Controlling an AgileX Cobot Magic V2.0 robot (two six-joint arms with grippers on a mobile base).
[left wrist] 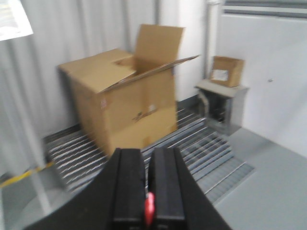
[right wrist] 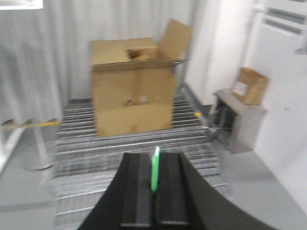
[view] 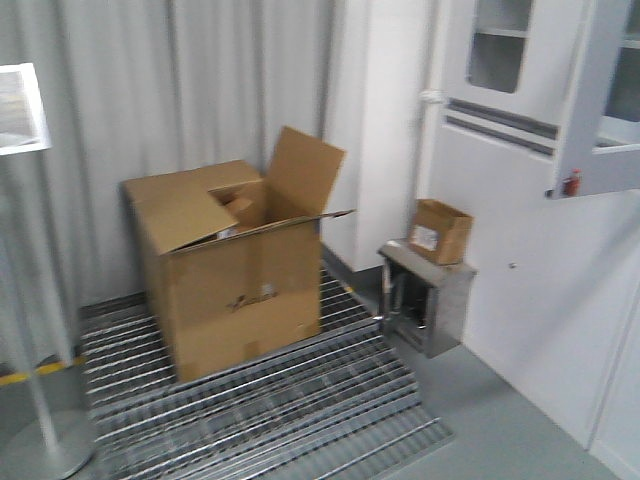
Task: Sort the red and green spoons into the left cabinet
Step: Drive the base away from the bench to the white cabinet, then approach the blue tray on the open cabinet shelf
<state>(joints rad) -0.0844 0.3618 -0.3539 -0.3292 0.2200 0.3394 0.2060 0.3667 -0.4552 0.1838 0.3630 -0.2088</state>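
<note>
Two wrist views alone reveal this: left jaws pinch red spoon (left wrist: pixel 149 209), right jaws green spoon (right wrist: pixel 155 170).

A large open cardboard box (view: pixel 235 275) stands on metal floor grating (view: pixel 300 410) before a pleated curtain (view: pixel 150 90), while a smaller cardboard box (view: pixel 440 230) sits atop a low steel stand (view: pixel 425 300) nearby.

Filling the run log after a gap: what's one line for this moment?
left gripper: shut on red spoon | right gripper: shut on green spoon | ahead: open cardboard box on floor grating | views blurred
</note>
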